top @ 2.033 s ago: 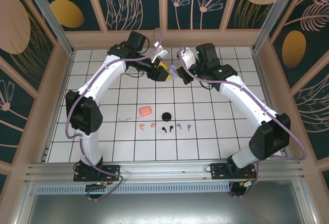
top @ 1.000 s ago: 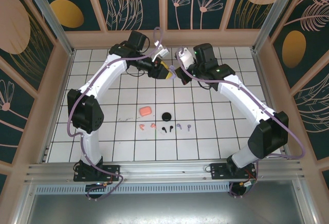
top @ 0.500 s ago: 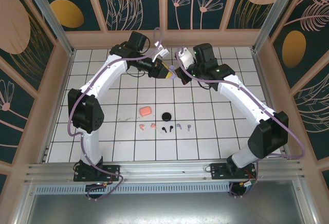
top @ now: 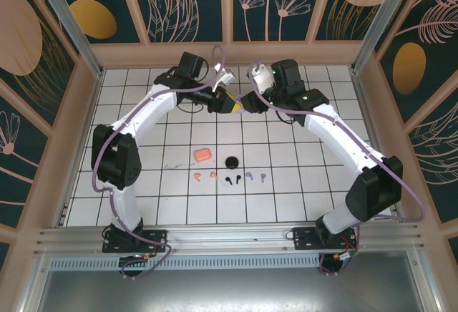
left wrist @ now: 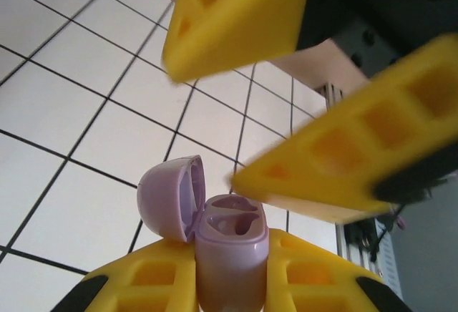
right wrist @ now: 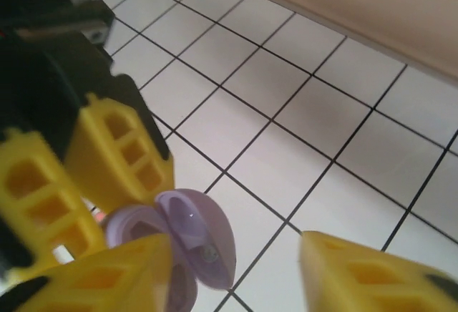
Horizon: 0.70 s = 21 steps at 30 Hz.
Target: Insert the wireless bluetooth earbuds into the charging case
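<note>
Two tools meet up high over the back of the table [top: 172, 197]. My left tool [left wrist: 229, 273] is pinching the lavender case [left wrist: 230, 247] low on its body. The lid [left wrist: 168, 196] is flipped open and both little holes inside are empty. My right tool [right wrist: 236, 269] has its fingers spread wide and grips nothing. The lid sits right by them, and I can't tell if one finger touches it.

I think the case is the shaky part, because only a small bit of it is held. If my right tool bumps the lid, the case could twist, slip out and drop onto the tiles. The lid could also snap shut.

All six earbuds [top: 213, 176] lie well apart from the case, in a row near the front of the table: the orange pair [top: 197, 177], the black pair [top: 230, 180] and the lavender pair [top: 250, 176]. They are tiny, so a bad pinch could flick one away. An orange case [top: 202, 154] and a black case [top: 231, 162] lie just behind the row. I could easily grab the wrong colour for this case.
</note>
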Available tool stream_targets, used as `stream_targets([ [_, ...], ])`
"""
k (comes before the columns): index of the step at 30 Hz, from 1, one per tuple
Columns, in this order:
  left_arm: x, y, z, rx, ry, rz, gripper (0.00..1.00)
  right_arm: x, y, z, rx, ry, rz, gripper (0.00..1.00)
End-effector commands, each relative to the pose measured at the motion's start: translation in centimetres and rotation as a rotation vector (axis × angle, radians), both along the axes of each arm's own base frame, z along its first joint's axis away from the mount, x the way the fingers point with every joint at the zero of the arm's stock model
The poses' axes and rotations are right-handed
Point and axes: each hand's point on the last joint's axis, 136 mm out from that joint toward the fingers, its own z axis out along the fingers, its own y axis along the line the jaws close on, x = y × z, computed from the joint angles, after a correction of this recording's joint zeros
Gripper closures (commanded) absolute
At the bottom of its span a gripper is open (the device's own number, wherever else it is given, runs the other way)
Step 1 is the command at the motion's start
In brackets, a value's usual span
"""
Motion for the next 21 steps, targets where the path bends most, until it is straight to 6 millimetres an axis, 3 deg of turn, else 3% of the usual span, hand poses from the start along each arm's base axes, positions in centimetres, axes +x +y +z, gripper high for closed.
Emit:
stream_targets([
  [1, 1.4, 0.6, 5.0, -0.122, -0.165, 0.109, 1.00, -1.7, -2.2, 4.1, 0.151, -0.016, -0.063, 0.44],
  [6, 1.7, 2.3, 8.7, -0.212, -0.307, 0.252, 1.00, -4.1, -5.3, 0.5, 0.181, 0.140, -0.245, 0.39],
  [11, 1.2, 4.1, 10.8, -0.292, -0.437, 0.370, 1.00, -8.0, -4.9, -6.0, 0.122, 0.310, -0.268, 0.39],
  [17, -0.3, 6.8, 10.8, -0.373, -0.633, 0.501, 1.00, -12.1, -3.3, -13.4, -0.022, 0.454, -0.240, 0.40],
  [21, -1.8, 8.6, 10.4, -0.434, -0.714, 0.578, 1.00, -13.6, -3.3, -16.6, -0.113, 0.504, -0.229, 0.43],
])
